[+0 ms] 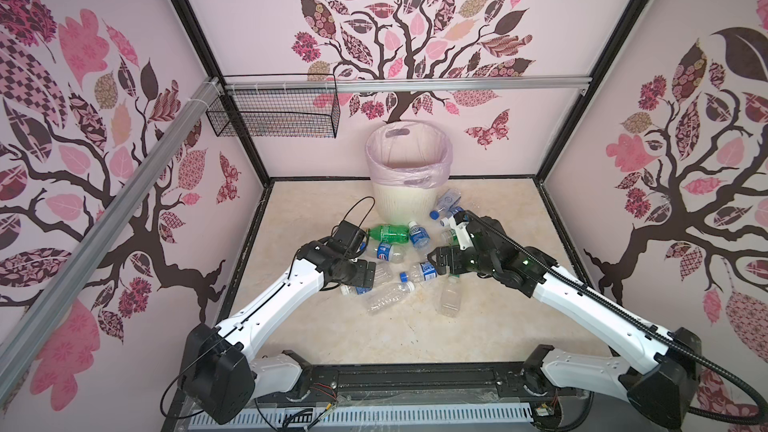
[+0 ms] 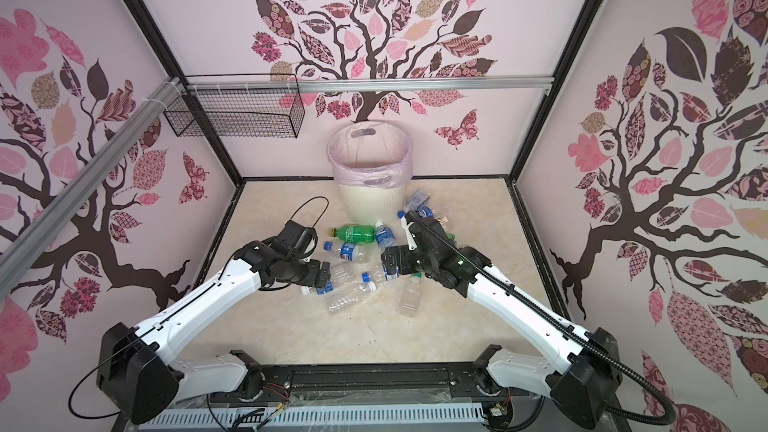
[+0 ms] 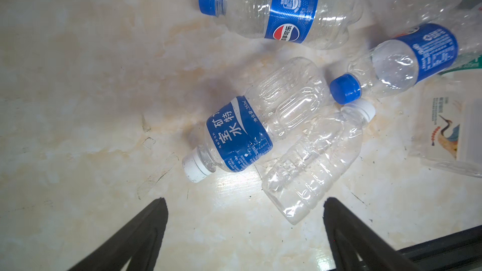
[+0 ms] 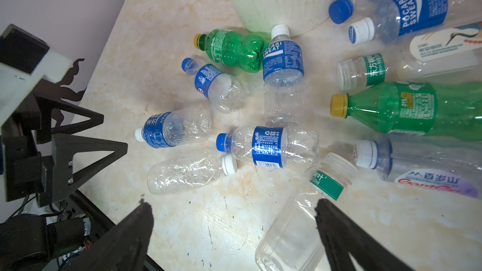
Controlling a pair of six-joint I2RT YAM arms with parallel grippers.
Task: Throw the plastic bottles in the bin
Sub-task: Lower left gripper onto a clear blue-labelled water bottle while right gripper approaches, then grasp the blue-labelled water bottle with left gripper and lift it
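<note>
The bin (image 1: pixel 409 197) (image 2: pixel 368 201), cream ribbed with a pink bag, stands at the back of the floor. Several plastic bottles lie in front of it, among them a green one (image 1: pixel 388 233) (image 4: pixel 234 50). My left gripper (image 3: pixel 245 200) (image 1: pixel 368 275) hangs open over a white-capped, blue-labelled bottle (image 3: pixel 240 131) and a bare clear bottle (image 3: pixel 313 162), holding nothing. My right gripper (image 4: pixel 233 204) (image 1: pixel 436 261) is open too. A clear bottle with a green label (image 4: pixel 300 230) (image 1: pixel 449 297) lies on the floor below it. A blue-capped bottle (image 4: pixel 268 147) lies just beyond.
A black wire mesh basket (image 1: pixel 276 112) hangs on the back rail, left of the bin. Patterned walls and a black frame close the floor on three sides. More bottles crowd the bin's right side (image 1: pixel 449 201). Bare floor (image 1: pixel 374 334) lies nearer the arm bases.
</note>
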